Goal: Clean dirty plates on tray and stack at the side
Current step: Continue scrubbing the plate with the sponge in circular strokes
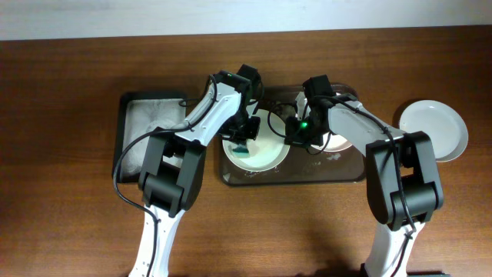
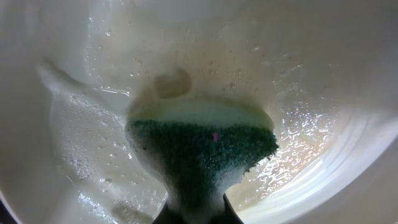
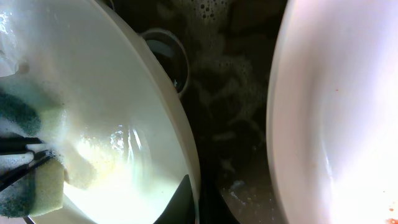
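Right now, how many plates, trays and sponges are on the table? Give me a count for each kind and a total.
Plates: 3 (soapy plate and second plate in the brown tray, side plate on the table)
Trays: 2 (brown tray, black tray)
Sponges: 1 (sponge, on the soapy plate)
Total: 6

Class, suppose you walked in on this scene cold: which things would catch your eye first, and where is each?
First, the green-and-yellow sponge pressed into the foamy round white plate at the left end of the dark brown translucent tray, held by the left arm's fingers. Next, a clean-looking white plate alone on the wooden table at far right.
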You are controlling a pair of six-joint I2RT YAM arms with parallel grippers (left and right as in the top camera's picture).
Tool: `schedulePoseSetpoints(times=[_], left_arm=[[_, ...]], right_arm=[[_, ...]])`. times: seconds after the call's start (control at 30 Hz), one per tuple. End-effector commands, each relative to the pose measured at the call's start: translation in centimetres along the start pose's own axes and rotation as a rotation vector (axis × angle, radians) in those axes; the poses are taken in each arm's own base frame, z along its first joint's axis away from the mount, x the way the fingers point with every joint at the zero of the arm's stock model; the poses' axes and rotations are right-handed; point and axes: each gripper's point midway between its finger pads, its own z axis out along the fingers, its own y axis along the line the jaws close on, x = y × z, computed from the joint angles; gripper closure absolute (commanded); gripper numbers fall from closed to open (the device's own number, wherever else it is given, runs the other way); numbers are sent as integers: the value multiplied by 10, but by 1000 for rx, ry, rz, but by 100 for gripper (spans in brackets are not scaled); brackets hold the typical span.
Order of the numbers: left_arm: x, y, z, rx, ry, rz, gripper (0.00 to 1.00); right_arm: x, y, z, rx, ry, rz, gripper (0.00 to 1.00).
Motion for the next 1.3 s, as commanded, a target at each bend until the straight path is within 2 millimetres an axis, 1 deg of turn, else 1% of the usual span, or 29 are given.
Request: schedulePoseSetpoints(times=[0.0,0.07,0.13,0.17,0.27,0.37,0.47,0.57,0.63,0.67,0.73,0.83,0.87,0.97,1.03,1.27], left_arm=[[6,7,33,-38,49,21,99],[5,8,33,-41,43,23,99],[-3,11,33,-56,11,24,99],[-9,14,32,-69,-12,25,99],[-34,22,30,-123,-117,32,99],[-53,32,25,-189,-200,31,99],[-61,38,22,-231,-239,29,99],[-54,40,23,-239,-209,28,99],[-39,39,26,-239,-149,31,99],[-26,36,28,-212,-90,31,99],[-11,29,30,-167,-27,29,99],[7,6,32,-25,56,111,99],[12,-8,32,65,75,162,99],[18,-37,27,243,82,251,99],[17,-49,24,313,69,287,99],[-1,-54,24,324,-10,315,99]], right_arm=[[10,2,9,-16,40,0,96],[10,2,9,-16,40,0,96],[10,2,9,-16,40,0,96],[10,2,9,-16,40,0,96],[10,2,9,-16,41,1,96],[11,2,9,-15,43,1,96],[11,2,9,-14,46,2,96],[11,2,9,-14,46,2,96],[11,2,9,-14,46,2,96],[11,2,9,-14,46,2,96],[11,2,9,-14,45,2,96],[11,2,9,-14,45,2,96],[11,2,9,-14,45,2,96],[11,2,9,-14,45,2,96],[11,2,9,-14,46,2,96],[11,2,9,-14,46,2,96]])
